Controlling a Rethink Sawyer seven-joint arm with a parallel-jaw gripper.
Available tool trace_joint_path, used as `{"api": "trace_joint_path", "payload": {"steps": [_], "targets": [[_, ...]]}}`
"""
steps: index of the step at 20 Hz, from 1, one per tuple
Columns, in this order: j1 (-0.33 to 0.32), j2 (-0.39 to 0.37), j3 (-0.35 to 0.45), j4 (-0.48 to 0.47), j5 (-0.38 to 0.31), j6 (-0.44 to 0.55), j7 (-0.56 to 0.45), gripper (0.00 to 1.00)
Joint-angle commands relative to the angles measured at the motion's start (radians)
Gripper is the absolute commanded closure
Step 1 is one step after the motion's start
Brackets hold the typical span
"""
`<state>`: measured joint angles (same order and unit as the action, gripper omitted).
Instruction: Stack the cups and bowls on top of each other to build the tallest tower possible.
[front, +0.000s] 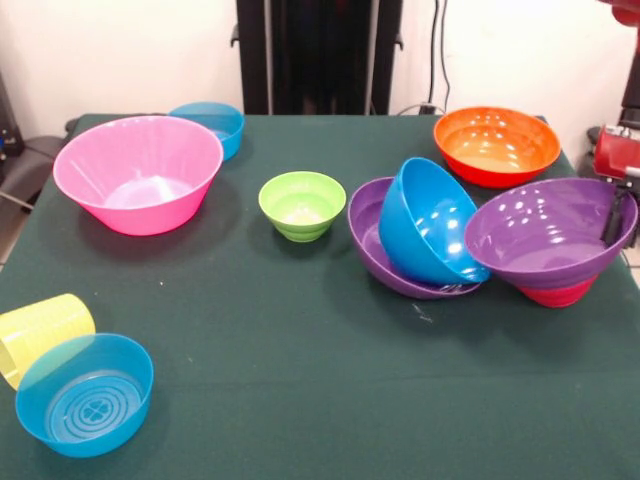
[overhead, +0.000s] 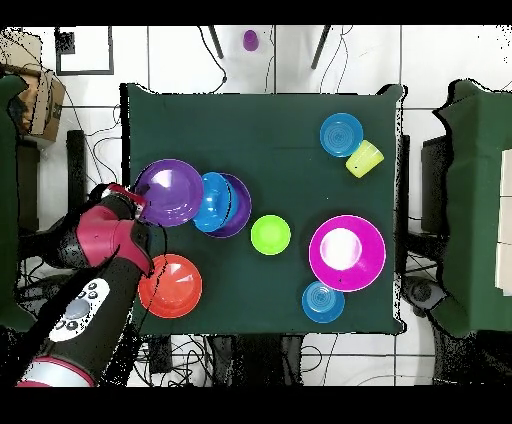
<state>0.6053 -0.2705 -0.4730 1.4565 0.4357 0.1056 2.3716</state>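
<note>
A translucent blue bowl (front: 84, 394) (concentric ridges in its base) stood upright beside the ribbed yellow cup (front: 40, 332) on the green cloth (front: 300, 380). The gripper (front: 612, 222) pinched the rim of a glossy purple bowl (front: 550, 233) resting on a red bowl (front: 557, 294). A blue bowl (front: 428, 222) leaned inside another purple bowl (front: 375, 250).

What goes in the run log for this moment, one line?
arm: at purple bowl | tool: on its rim, state unclear | purple bowl: atop red bowl | blue bowl: tilted in second purple bowl
</note>
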Motion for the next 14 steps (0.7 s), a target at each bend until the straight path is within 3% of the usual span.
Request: {"api": "trace_joint_path", "payload": {"steps": [1,7,8,14], "targets": [[0.016,0.088,0.033,-0.038,0.066,0.143,0.199,1.00],[0.007,0.078,0.040,-0.016,0.053,0.123,0.157,1.00],[0.005,0.075,0.045,-0.011,0.050,0.121,0.150,0.00],[0.022,0.093,0.017,-0.024,0.053,0.148,0.151,0.00]]}}
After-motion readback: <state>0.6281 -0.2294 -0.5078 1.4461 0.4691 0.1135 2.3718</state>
